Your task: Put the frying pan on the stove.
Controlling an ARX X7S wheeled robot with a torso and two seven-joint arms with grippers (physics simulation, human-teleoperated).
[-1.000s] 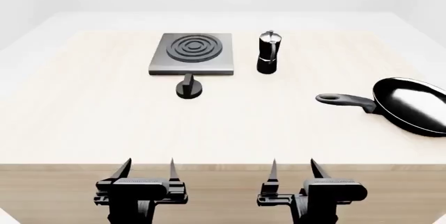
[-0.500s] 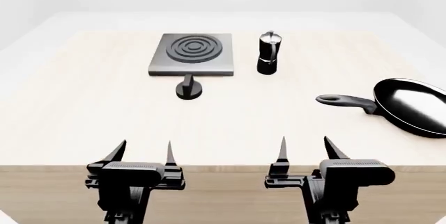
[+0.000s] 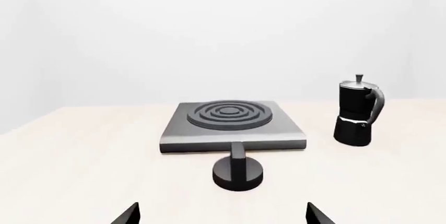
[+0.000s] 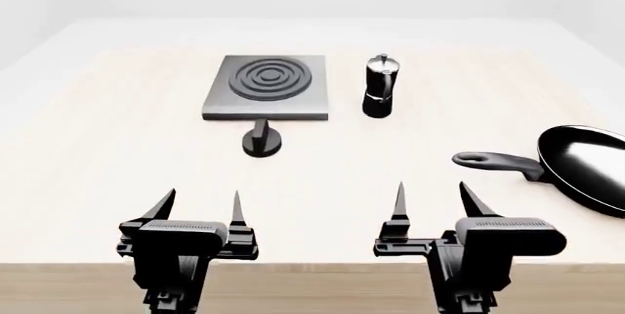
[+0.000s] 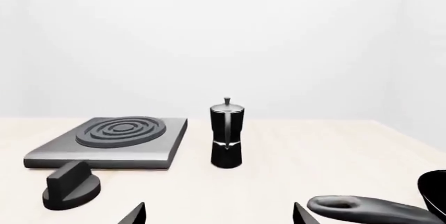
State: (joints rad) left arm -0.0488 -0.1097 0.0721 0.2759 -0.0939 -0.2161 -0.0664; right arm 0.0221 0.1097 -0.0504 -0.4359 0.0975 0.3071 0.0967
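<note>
Both end effectors empty, jaws apart: left end effector (image 4: 200,208) and right end effector (image 4: 429,200) hovered over near table (image 4: 117,175) edge, neither touching anything, likely staged for reach. Frying pan (image 4: 586,167) lay flat on table at far right, well apart from stove (image 4: 265,86); glossy black bowl, long matte handle pointed left toward right end effector, so probably right arm's grab. Stove: flat dark-grey square, raised concentric rings, bare. Black knob (image 4: 260,140) just in front, moka pot (image 4: 379,87) beside stove's right
</note>
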